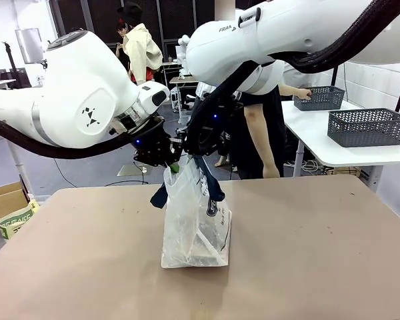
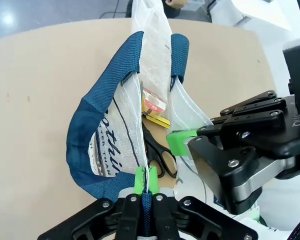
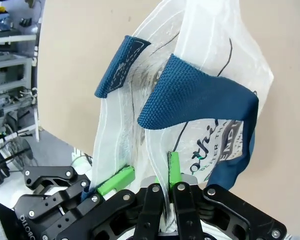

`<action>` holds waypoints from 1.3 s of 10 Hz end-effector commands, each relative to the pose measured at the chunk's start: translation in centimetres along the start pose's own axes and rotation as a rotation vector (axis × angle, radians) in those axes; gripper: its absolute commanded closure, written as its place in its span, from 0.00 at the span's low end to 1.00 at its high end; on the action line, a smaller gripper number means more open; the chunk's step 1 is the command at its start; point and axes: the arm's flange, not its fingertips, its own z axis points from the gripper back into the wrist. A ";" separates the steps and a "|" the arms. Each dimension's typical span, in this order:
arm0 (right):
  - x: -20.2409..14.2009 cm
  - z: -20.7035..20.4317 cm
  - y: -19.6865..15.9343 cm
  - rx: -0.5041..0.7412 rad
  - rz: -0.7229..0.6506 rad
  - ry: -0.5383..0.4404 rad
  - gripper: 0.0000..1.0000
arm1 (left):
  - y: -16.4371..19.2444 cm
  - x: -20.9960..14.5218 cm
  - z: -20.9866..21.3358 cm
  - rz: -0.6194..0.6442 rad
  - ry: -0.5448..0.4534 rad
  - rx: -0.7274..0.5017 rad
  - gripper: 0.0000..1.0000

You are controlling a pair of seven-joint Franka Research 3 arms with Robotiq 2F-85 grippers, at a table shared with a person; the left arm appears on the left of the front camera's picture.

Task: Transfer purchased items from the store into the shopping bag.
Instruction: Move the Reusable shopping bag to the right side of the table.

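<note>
While the left gripper (image 2: 144,181) and the right gripper (image 3: 171,172) each pinch a top edge of the shopping bag (image 1: 193,220), it stands open just below them. Scissors (image 2: 159,156) and a tape roll (image 2: 153,103) lie inside, so packing looks partly done.

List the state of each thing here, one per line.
shopping bag, upright on the table, mouth pulled open.
left gripper, shut on the bag's rim.
right gripper, shut on the opposite rim.
scissors, closed, inside the bag.
</note>
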 end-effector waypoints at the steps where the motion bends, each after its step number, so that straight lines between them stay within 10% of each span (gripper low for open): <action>1: -0.2 -0.4 0.5 0.034 -0.051 -0.037 1.00 | -0.6 0.7 -0.1 -0.019 0.008 -0.004 1.00; 3: 0.0 -0.6 0.7 0.035 -0.058 -0.039 1.00 | -0.8 0.6 -0.2 -0.047 0.013 0.001 1.00; 8: 0.3 -0.7 0.4 0.018 -0.064 -0.035 1.00 | -1.1 -0.3 0.8 -0.084 -0.001 -0.083 0.00; 13: 0.7 -0.7 0.2 0.013 -0.075 -0.035 1.00 | -1.8 -1.3 2.0 -0.134 -0.005 -0.182 0.00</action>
